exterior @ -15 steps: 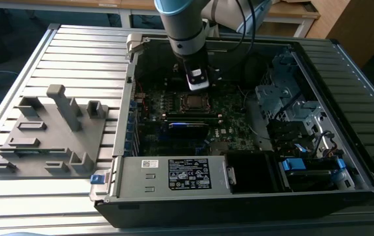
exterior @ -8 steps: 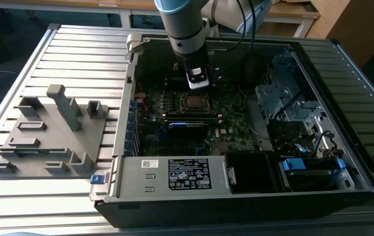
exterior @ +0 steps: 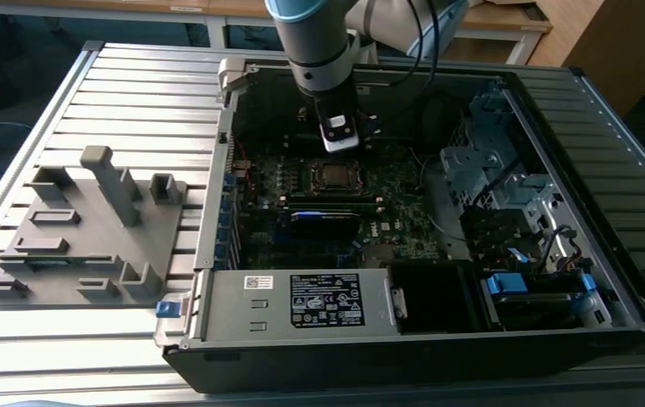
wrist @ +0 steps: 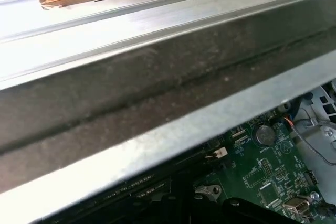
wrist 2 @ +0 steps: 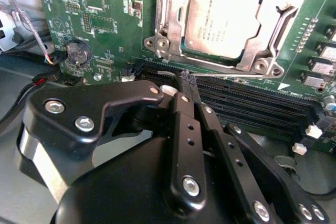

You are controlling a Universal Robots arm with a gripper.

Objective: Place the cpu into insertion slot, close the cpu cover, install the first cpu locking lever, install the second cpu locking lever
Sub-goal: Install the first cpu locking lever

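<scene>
1. Small dark print in several slanting lines across the top of the cpu (wrist 2: 223,17), not read off here; a white label with black print on the power supply box (exterior: 328,301) at the near edge of the computer case (exterior: 413,360); fine white lettering scattered over the green motherboard (wrist 2: 105,19).
2. The cpu itself: flat, square, dull silver-grey top, rounded corners. Lies level in its socket, in the exterior view (exterior: 334,176) near the middle of the board, toward the case's far wall.
3. Around it, the cpu cover (wrist 2: 163,24): a shiny silver frame, folded flat onto the socket, chip top visible through the window.
4. Along the socket edge nearest the black memory slots (wrist 2: 252,106), a thin wire locking lever (wrist 2: 226,75), low and parallel to that edge.
5. Gripper (wrist 2: 186,85): clenched, black fingers (wrist 2: 182,129) drawn together to a point with no gap at the tips. Tips just beside the lever wire's end, over the first memory slot; not pinching the wire, cannot tell whether touching it.
6. In the exterior view, gripper (exterior: 341,142) inside the case, just past the socket's far edge.
7. Also: a coin cell battery in both wrist views (wrist 2: 77,53) (wrist: 264,135); a grey fixture (exterior: 85,229) on the slatted table (exterior: 130,85), beside the case at the exterior view's left.
</scene>
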